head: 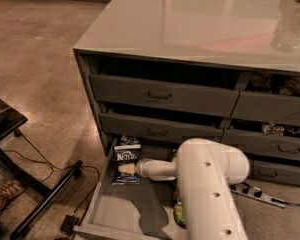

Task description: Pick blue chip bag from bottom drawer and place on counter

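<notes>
Camera view, looking down on a grey cabinet: the glossy counter (190,24) fills the top of the frame; the bottom drawer (121,210) is pulled out beneath the counter's front edge, below its front-left corner. The blue chip bag (127,155) is seen lying flat on the drawer floor at the back left, white band upward. A thick white arm (206,184) is stretched leftward across the drawer; the gripper (125,168) is set on the middle of the bag, touching it; whether it is apart or clamped cannot be told. A green bag (178,215) is partly hidden behind the arm. The blue bag is judged light, soft, crinkly and easily crushed; a gentle pinch on a crimped end or a side edge is advised, since the slick film may slip.
</notes>
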You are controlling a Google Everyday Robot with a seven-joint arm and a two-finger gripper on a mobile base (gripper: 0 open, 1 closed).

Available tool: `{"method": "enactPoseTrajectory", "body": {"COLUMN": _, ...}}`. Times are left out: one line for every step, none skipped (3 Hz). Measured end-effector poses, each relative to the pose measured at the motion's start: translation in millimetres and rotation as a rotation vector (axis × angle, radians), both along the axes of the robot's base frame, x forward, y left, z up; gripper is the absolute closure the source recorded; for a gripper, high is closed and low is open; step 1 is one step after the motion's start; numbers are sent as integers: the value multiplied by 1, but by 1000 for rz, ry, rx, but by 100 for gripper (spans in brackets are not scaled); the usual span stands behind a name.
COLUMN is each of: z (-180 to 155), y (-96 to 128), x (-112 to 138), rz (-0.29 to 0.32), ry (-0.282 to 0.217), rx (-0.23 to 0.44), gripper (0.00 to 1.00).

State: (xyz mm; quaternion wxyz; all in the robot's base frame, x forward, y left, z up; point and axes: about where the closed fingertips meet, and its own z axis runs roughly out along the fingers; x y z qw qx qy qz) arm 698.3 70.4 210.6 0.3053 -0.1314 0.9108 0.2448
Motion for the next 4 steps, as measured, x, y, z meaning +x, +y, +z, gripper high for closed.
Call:
{"method": "enactPoseTrajectory", "body": {"z": -31, "y": -3, "x": 16, "rz": -77, "ry": -17, "rx": -27, "gripper": 0}}
{"method": "enactPoseTrajectory", "body": {"z": -53, "y": -2, "x": 33, "rz": -123, "ry": -39, "rx": -67, "gripper": 0}}
{"method": "enactPoseTrajectory", "body": {"z": -69, "y": 3, "x": 45, "rz": -136, "ry": -43, "rx": -91, "gripper": 0}}
{"method": "enactPoseTrajectory", "body": {"z": -81, "y": 11, "x": 53, "rz": -122, "ry": -28, "rx": -106, "gripper": 0}}
